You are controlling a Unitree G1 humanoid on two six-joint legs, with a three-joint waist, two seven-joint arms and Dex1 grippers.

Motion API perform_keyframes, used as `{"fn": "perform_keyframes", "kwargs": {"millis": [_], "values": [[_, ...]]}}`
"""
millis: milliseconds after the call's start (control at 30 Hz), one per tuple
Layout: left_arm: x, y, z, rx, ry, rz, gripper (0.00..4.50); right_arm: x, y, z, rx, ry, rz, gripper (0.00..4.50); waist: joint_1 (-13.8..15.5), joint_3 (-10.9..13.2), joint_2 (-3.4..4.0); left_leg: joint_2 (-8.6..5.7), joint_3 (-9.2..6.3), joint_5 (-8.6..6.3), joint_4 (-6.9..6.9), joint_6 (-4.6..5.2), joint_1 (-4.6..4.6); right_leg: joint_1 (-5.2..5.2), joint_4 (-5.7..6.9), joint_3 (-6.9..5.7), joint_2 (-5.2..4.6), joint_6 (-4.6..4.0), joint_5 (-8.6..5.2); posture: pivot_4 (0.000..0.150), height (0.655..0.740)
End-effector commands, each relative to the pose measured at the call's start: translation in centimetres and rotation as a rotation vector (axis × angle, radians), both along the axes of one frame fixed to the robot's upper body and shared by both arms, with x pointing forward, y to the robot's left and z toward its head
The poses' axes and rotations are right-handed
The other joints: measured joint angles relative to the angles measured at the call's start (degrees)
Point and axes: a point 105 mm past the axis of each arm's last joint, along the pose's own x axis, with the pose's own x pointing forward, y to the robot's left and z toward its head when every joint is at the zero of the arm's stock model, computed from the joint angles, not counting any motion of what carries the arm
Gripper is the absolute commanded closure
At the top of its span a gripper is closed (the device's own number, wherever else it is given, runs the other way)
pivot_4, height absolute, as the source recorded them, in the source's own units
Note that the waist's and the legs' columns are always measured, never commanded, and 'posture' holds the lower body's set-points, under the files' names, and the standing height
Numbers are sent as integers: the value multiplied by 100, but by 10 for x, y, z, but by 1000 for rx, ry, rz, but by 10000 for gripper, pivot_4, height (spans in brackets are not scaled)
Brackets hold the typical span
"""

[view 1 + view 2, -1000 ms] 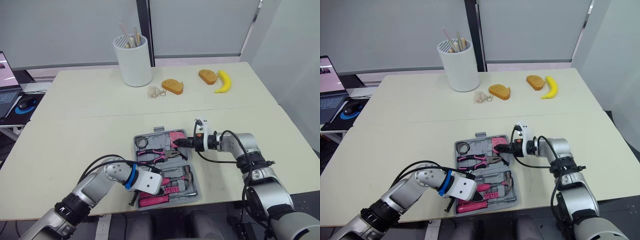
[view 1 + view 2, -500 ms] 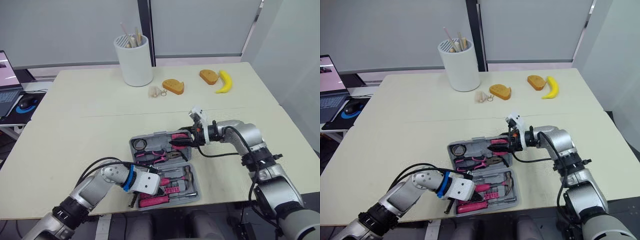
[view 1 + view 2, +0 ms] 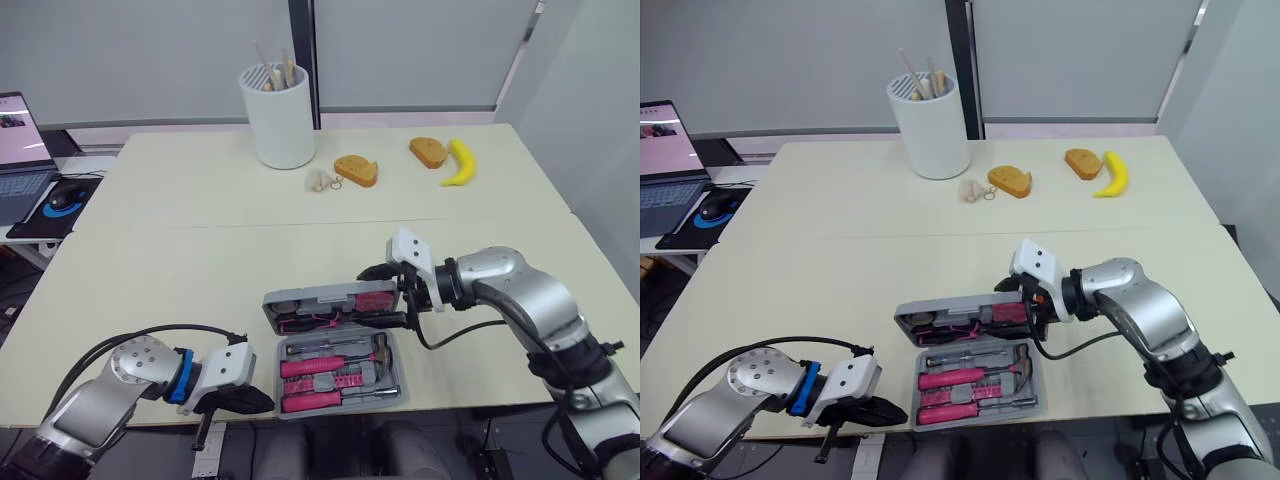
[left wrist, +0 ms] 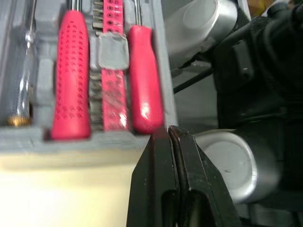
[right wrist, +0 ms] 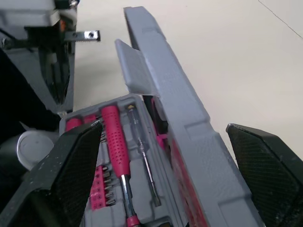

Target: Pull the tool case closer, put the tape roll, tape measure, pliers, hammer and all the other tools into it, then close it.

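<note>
At the surface's front edge, the right claw (image 3: pixel 388 296) is spread wide astride the half-raised lid (image 3: pixel 315 297) of the grey plastic tool case (image 3: pixel 345 406). The left claw (image 3: pixel 255 400), pressed together, hovers off the case's front-left corner. The shell looks stiff and probably heavy with pink-handled tools (image 3: pixel 310 367). The light lid is best pushed at its free long edge. The case's long axis runs parallel to the front edge.

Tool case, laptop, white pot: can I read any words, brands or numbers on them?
No text can be read anywhere.
Tool case: no lettering visible on its lid or tray.
Laptop: the screen is lit, but its content is too small to read.
White pot: plain, no markings.
</note>
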Motion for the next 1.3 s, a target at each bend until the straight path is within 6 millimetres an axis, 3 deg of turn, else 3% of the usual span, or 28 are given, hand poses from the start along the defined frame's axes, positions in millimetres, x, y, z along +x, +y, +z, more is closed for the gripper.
{"fn": "perform_keyframes", "kwargs": {"millis": [33, 167, 300, 467, 600, 700, 800, 933, 1200, 1300], "values": [[10, 26, 2, 52, -6, 139, 45000, -30, -9, 1, -83, -79, 88, 492, 57, 5, 1, 0, -1, -1, -1, -1, -4, -1, -7, -4, -1, 0, 0, 1500, 7400], [18, 45, -2, 94, -9, 250, 45000, -59, -36, 4, -180, -94, 124, 492, 110, 14, -3, -1, -1, -5, 3, -9, -18, -2, -25, -6, -3, 1, 0, 1500, 7400], [28, 48, -3, 97, -49, 314, 45000, -72, -63, 6, -284, -88, 117, 492, 146, 17, -8, 0, -1, -6, 4, -10, -27, 3, -53, -8, -3, 9, 6, 1500, 7400], [44, 33, -4, 56, -109, 363, 45000, -59, -90, -13, -433, -162, 21, 492, 147, 17, -18, 1, 2, -6, 9, -10, -28, 9, -58, -6, -5, 12, 8, 1500, 7400], [46, 24, -7, 47, -114, 358, 45000, -53, -92, -30, -475, -199, -2, 492, 141, 17, -18, 1, 6, -6, 8, -11, -29, 5, -57, -4, -4, 11, 9, 1500, 7400], [38, 9, -19, 67, -110, 287, 45000, -46, -88, -61, -548, -247, 16, 6893, 141, 17, -20, 1, 4, -6, 8, -11, -30, 6, -56, -5, -2, 10, 9, 1500, 7400], [35, -1, -25, 70, -107, 254, 45000, -41, -78, -76, -558, -263, 40, 17142, 141, 18, -20, -2, 9, -6, 12, -12, -32, 4, -54, 0, -2, 11, 9, 1500, 7400], [40, -18, -29, 50, -134, 225, 45000, -43, -63, -98, -568, -244, 105, 27525, 143, 14, -14, -2, 4, -6, 23, -12, -32, 8, -51, -4, 0, 12, 11, 1500, 7400], [43, -34, -28, 15, -142, 180, 45000, -45, -39, -97, -511, -247, 166, 44519, 145, 15, -15, -5, 0, -7, 27, -14, -33, 12, -50, -6, 1, 12, 12, 1500, 7400], [46, -39, -28, 7, -149, 168, 45000, -48, -38, -97, -509, -236, 177, 44817, 146, 13, -12, -4, -2, -7, 28, -14, -31, 13, -47, -7, 2, 12, 12, 1500, 7400]]}}
